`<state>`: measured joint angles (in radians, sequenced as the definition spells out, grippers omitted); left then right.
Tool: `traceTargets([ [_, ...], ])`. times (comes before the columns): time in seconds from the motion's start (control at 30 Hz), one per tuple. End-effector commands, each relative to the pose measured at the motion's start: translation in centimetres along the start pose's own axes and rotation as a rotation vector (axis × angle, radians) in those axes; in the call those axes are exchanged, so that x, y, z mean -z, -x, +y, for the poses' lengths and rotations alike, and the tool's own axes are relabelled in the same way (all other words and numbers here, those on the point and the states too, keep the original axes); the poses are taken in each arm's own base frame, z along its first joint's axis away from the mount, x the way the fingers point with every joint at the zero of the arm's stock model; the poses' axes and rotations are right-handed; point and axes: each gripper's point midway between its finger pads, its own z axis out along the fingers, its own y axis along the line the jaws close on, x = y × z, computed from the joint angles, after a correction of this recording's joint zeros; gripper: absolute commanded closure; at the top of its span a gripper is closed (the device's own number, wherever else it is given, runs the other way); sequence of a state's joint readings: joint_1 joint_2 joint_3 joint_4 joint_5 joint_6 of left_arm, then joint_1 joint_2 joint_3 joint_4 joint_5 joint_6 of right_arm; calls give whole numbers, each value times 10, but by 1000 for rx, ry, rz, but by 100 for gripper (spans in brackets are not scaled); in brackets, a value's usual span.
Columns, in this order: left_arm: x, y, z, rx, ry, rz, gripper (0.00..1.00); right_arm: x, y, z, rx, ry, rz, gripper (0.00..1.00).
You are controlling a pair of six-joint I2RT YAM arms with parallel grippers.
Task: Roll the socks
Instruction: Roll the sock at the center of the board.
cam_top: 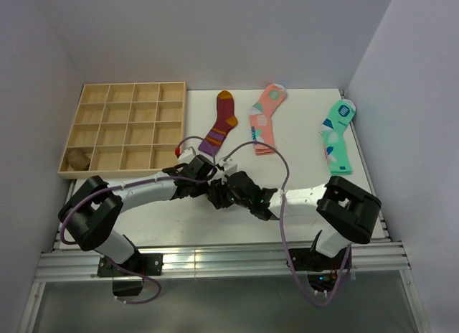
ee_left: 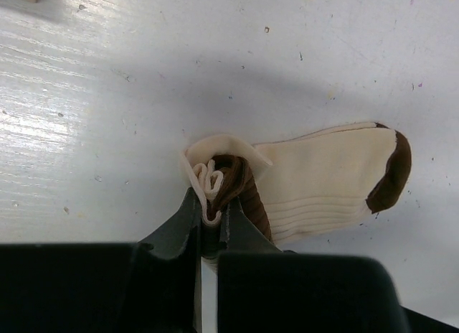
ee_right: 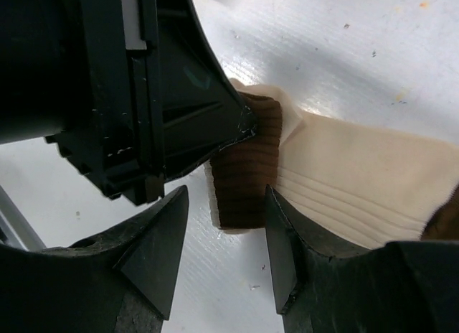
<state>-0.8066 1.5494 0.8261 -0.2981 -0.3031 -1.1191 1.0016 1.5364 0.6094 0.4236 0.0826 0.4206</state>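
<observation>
A beige sock (ee_left: pixel 330 175) with a dark brown toe and band lies flat on the white table, its cuff end rolled into a small coil (ee_left: pixel 215 179). My left gripper (ee_left: pixel 211 217) is shut on that coil. My right gripper (ee_right: pixel 226 247) is open, its fingers on either side of the brown band (ee_right: pixel 247 168), the right finger close against it. The left gripper's body (ee_right: pixel 143 96) fills the upper left of the right wrist view. From above, both grippers (cam_top: pixel 219 189) meet mid-table and hide the sock. A brown bundle (cam_top: pixel 77 158) lies in the tray's near-left compartment.
A wooden compartment tray (cam_top: pixel 129 96) stands at the back left. A maroon striped sock (cam_top: pixel 221 125), a pink patterned sock (cam_top: pixel 265 118) and a mint-green patterned sock (cam_top: pixel 337 135) lie along the back. Walls close in on both sides.
</observation>
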Motion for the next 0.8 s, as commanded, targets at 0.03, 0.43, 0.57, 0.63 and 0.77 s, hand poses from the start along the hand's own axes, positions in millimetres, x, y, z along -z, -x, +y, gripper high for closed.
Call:
traceTargets([
  [0.03,2,-11,8,-39,40,50,100,-14,4,9,44,2,-16,46],
  [0.43,3,-13,5,9,42,65,99,-19,-41,-13,18,-126,111,80],
  [0.57,8,-9,8,64,36,42,87,-15,-50,-16,-15,-130,153,100],
  [0.63,15,-1,6,116,9,10,72,-14,-53,-17,-59,-114,169,100],
  [0.77,22,4,17,203,-22,-28,48,-10,-64,-15,-175,-38,239,100],
])
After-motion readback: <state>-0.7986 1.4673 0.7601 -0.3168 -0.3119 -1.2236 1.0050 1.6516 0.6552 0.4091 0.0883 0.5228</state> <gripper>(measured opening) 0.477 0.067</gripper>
